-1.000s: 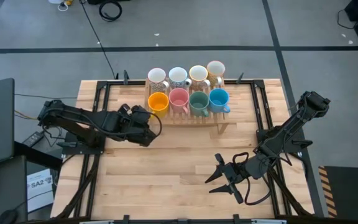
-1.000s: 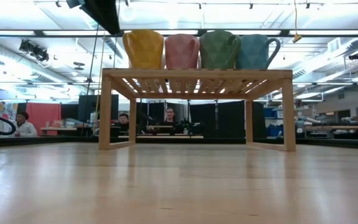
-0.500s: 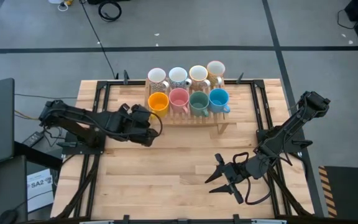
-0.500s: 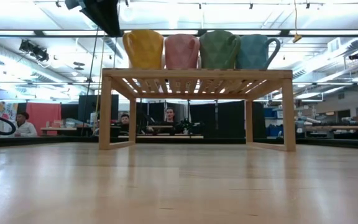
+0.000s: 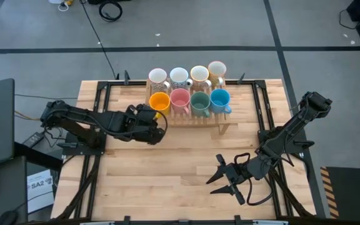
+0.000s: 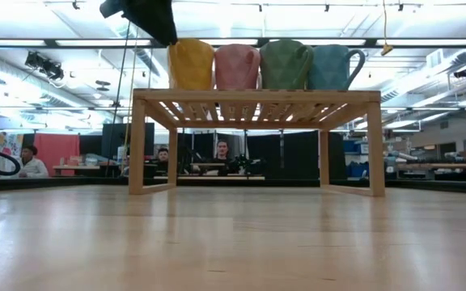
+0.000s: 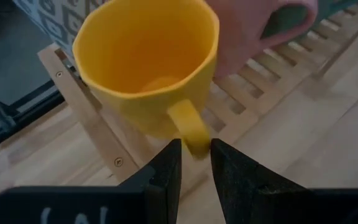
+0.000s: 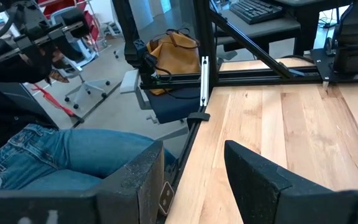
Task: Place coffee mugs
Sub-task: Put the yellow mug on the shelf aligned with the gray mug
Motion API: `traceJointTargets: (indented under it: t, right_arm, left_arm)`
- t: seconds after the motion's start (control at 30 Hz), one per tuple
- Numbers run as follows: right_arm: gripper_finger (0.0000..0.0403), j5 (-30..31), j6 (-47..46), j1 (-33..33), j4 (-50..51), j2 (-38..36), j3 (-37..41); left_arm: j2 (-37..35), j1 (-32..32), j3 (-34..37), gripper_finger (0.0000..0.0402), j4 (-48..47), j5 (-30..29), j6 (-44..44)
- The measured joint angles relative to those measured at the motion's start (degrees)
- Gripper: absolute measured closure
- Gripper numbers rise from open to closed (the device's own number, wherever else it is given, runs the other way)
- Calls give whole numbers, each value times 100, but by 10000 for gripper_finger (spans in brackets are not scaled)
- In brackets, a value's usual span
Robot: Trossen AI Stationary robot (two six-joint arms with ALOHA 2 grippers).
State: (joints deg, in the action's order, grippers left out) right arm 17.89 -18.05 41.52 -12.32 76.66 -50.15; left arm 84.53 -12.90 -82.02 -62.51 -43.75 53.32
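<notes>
Pinching the handle of the orange mug on the wooden rack, the left gripper stands narrowly parted; right gripper partly open, empty.

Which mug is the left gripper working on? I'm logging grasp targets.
The orange mug, at the left end of the front row on the wooden rack. The left gripper has its fingers either side of that mug's handle; the other mugs stand untouched.

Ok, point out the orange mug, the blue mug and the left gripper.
orange mug [image 7: 145,59]: left wrist view, on its inner wall.
blue mug [image 5: 220,98]: high view, on its open mouth.
left gripper [image 7: 195,163]: left wrist view, midway between its fingertips, at the orange mug's handle.
</notes>
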Motion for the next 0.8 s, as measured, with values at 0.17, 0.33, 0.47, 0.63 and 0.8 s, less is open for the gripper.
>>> traceJointTargets:
  t: [0.17, 0.33, 0.47, 0.63, 0.8]
  right_arm:
    - [227, 0, 9, 0, 0, 0, 0]
    - [227, 0, 16, 0, -2, 0, 0]
    - [227, 2, 18, -1, 0, 0, 0]
    - [227, 0, 18, -2, 0, 0, 0]
    - [227, 0, 18, -2, 0, 0, 0]
  left_arm:
    - [0, 94, 0, 308, 282, -9, -6]
    - [0, 181, 0, 308, 563, -12, -16]
    - [0, 218, 0, 308, 820, -33, -22]
    - [0, 251, 0, 308, 1045, -19, -209]
    - [-29, 229, -4, 308, 1037, 7, -604]
